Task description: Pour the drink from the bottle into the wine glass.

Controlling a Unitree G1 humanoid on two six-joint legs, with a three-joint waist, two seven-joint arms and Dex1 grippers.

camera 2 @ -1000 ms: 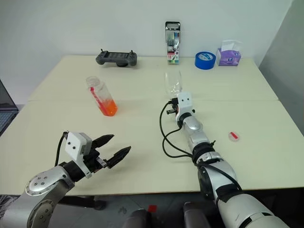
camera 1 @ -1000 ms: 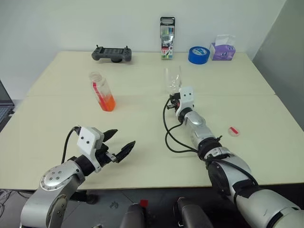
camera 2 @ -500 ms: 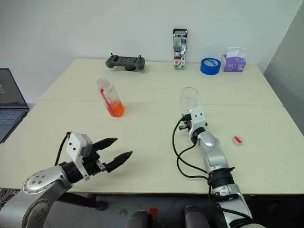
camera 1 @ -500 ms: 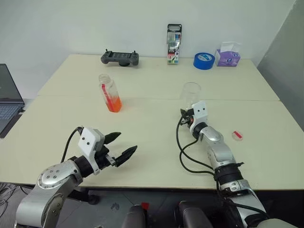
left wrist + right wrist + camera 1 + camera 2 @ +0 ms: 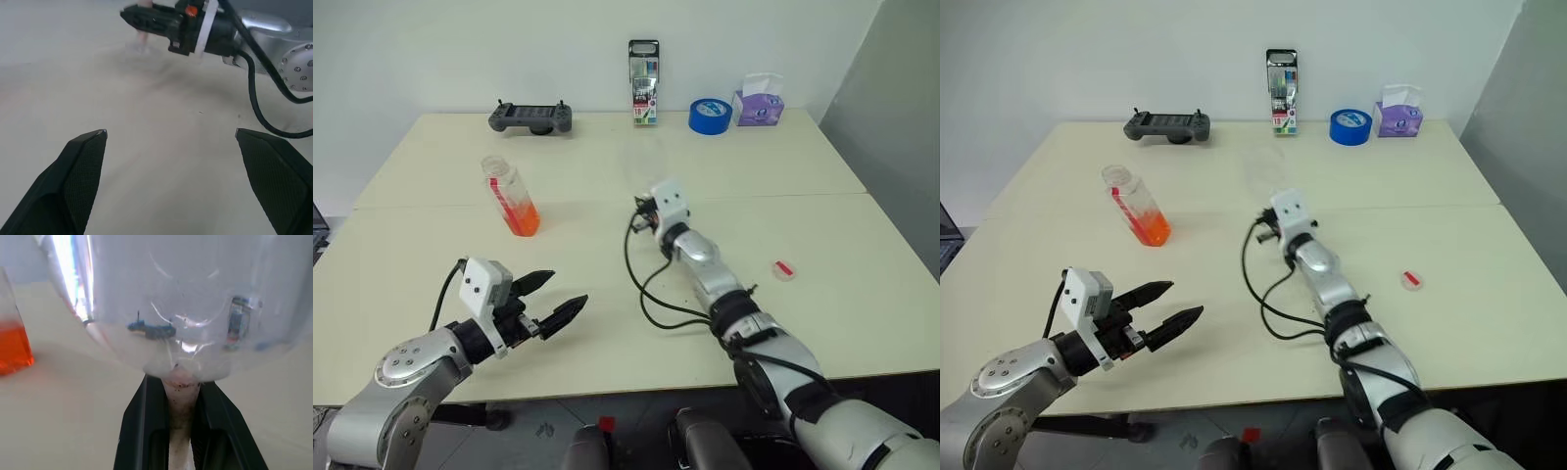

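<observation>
Right end effector (image 5: 178,418) clamped on the wine glass (image 5: 188,308) stem, glass mid-frame in the head views. Left end effector (image 5: 553,299) spread wide, empty, lower left. Bottle (image 5: 509,196) with drink (image 5: 521,217) stands uncapped, upper left on tabletop (image 5: 607,176). Risk: thin stem could twist in the grip; a careless left reach could tip the open bottle.

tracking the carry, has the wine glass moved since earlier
Yes. The wine glass, held in the right pincer, moved left toward the bottle, from right of the pen pack to in front of it.
</observation>
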